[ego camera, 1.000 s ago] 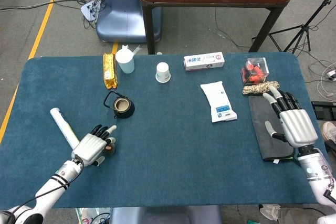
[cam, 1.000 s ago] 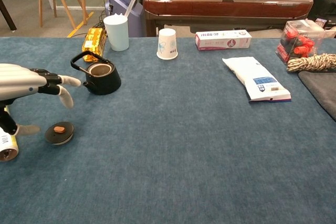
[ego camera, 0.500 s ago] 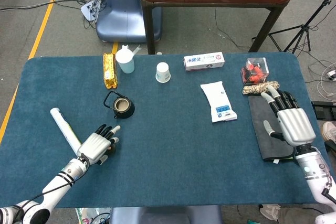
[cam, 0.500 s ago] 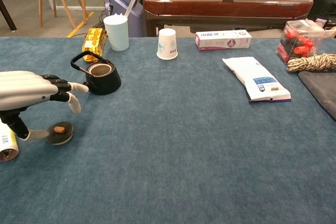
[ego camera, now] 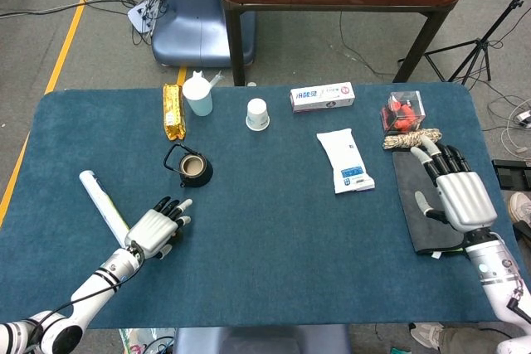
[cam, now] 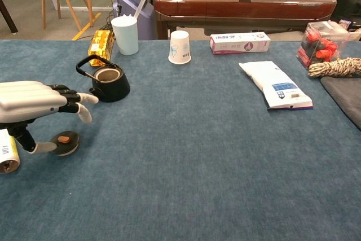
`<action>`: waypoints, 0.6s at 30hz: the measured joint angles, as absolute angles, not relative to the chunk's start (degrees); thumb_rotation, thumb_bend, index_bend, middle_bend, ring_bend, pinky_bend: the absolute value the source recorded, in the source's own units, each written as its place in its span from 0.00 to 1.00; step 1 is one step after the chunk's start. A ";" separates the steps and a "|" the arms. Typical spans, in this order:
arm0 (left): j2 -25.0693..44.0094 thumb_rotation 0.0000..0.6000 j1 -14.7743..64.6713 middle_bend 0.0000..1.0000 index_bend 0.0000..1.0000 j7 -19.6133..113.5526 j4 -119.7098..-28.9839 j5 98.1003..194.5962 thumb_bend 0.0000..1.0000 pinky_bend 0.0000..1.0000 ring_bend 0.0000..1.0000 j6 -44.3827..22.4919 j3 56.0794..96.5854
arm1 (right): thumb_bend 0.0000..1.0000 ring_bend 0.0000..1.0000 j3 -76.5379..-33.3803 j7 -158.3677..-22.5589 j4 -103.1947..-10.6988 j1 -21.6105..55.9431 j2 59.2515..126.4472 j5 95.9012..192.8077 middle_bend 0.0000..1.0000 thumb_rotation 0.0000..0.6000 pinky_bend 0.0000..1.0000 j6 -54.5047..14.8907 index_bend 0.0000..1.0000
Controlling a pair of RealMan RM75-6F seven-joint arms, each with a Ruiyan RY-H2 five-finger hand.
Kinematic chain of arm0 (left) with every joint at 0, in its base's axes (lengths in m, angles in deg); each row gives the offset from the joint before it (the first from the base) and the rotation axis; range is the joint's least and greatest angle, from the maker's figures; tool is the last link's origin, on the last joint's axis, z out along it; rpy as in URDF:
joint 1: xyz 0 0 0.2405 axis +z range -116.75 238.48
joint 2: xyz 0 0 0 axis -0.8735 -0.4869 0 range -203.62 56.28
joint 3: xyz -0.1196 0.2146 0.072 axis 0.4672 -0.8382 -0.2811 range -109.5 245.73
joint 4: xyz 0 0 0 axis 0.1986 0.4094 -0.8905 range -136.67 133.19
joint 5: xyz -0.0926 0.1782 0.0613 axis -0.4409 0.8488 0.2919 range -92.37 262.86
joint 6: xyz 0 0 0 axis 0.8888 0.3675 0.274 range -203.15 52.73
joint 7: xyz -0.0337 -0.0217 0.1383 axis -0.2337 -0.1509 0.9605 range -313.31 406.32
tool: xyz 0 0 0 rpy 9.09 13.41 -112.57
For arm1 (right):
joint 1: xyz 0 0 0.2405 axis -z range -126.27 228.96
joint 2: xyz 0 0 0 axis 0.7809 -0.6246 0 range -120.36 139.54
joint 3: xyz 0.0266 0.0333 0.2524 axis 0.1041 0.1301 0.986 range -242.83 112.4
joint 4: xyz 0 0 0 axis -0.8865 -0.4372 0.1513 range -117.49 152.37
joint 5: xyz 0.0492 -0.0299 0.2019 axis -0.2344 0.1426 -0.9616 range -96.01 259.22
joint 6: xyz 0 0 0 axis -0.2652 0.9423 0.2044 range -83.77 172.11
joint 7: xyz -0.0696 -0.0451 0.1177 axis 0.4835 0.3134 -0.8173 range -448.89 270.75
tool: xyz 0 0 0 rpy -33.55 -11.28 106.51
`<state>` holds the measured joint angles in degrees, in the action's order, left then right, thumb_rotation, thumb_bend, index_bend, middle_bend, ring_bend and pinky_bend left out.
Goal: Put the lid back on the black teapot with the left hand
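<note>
Lid (cam: 63, 143) lies flat on the blue surface (cam: 192, 156), right under the left hand (cam: 35, 103), whose fingers are spread and hold nothing. Black teapot (cam: 107, 82) stands open just past the fingertips. Right hand (ego camera: 458, 191) hovers spread, far away.

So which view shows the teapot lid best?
The chest view: the lid lies on the cloth under the left hand, its brown knob clear. In the head view that hand covers nearly all of it.

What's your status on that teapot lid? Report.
Left hand open, over the lid, not gripping. Lid on the cloth, off the black teapot. Right hand open, over the dark mat. Path to pot unobstructed.
</note>
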<state>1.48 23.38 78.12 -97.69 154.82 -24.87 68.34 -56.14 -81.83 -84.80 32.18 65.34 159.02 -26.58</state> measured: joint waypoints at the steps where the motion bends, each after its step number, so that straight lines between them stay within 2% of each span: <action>1: 1.61 1.00 23.26 0.00 0.20 78.03 -97.44 154.89 0.32 0.00 0.00 -24.91 68.27 | 0.44 0.00 -56.15 -81.82 -84.80 32.15 65.35 159.00 0.00 1.00 0.00 -26.54 0.03; 18: 1.20 1.00 23.20 0.00 0.19 73.48 -94.16 156.82 0.32 0.00 0.00 -25.44 66.72 | 0.44 0.00 -56.07 -79.06 -86.25 31.19 65.72 157.82 0.00 1.00 0.00 -25.81 0.03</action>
<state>1.20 23.20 73.48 -94.16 156.82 -25.44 66.72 -56.07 -79.06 -86.25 31.19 65.72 157.82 -25.81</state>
